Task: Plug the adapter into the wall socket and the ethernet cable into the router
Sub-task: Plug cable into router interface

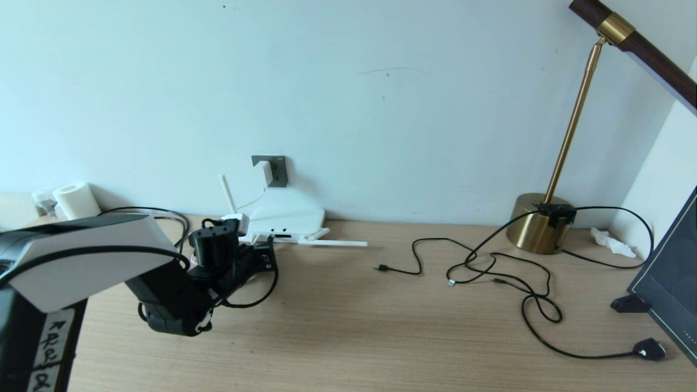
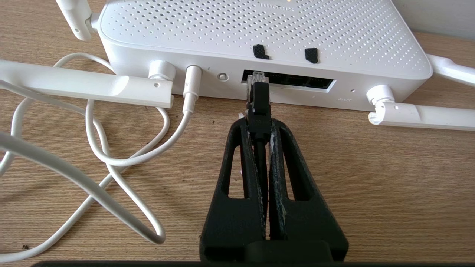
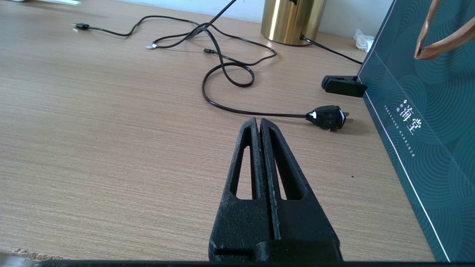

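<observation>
Two grippers are mine. My left gripper (image 2: 259,124) pinches the ethernet cable (image 2: 258,107) just behind its clear plug, whose tip sits at the mouth of a dark port on the router (image 2: 259,33). The adapter (image 1: 264,172) sits in the wall socket (image 1: 277,170) above. My right gripper (image 3: 258,124), fingers pressed together and empty, hovers over the table (image 3: 92,129).

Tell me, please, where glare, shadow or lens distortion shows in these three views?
Head view: the desk edge bows and the brass lamp leans, a wide-angle effect. Left wrist view: even light; the left gripper, shut on the ethernet cable, casts a faint shadow below the router. Right wrist view: a bright streak of glare on the lamp base.
</observation>
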Motion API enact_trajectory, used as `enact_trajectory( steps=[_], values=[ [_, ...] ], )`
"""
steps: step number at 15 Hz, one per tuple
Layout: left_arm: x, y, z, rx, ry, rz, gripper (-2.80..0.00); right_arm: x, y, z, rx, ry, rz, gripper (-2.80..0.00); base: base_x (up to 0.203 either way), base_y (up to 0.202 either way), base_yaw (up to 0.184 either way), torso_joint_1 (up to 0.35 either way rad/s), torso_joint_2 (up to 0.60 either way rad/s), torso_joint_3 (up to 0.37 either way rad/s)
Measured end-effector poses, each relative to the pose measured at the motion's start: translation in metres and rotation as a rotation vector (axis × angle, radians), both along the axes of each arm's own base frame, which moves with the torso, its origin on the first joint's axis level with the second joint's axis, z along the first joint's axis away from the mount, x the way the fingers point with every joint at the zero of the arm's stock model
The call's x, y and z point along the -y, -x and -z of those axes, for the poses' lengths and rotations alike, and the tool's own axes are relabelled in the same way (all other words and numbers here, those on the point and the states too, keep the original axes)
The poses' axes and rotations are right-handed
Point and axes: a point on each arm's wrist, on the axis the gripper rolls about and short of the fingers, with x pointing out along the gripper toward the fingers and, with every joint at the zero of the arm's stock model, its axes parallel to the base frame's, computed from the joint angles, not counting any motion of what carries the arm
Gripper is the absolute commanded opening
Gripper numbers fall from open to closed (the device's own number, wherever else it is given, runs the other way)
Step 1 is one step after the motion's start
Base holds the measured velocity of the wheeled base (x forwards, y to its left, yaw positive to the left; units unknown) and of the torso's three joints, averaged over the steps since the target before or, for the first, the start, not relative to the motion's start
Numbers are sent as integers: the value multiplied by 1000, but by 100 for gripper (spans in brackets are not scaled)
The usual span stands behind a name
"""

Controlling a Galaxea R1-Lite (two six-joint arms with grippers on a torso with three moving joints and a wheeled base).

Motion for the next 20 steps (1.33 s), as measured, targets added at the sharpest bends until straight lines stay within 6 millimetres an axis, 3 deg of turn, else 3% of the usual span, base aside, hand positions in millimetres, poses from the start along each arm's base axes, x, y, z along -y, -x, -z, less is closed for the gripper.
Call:
enact_trajectory(
  steps=[20],
  values=[
    [1,-5,-1,2,0,1,-280,0,0,0,0,0,0,-280,0,0,0,0,0,0]
  ],
)
